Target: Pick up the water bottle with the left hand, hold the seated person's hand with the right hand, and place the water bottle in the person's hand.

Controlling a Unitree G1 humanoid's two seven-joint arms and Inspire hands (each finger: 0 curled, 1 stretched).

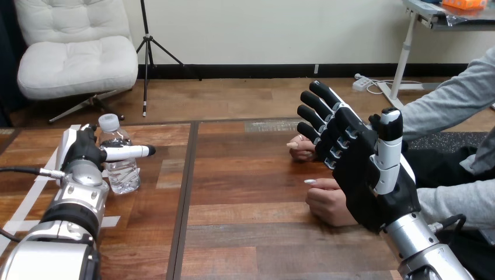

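Reaching in from the lower right, the right hand (365, 175) stands upright with straight, spread fingers, in front of the person's two hands. The nearer hand (327, 203) and the farther hand (300, 150) both rest on the table (245, 227). At the left, the left hand (82, 153) sits against the bottle (122, 172), which stands upright just to its right. I cannot tell whether it grips the bottle.
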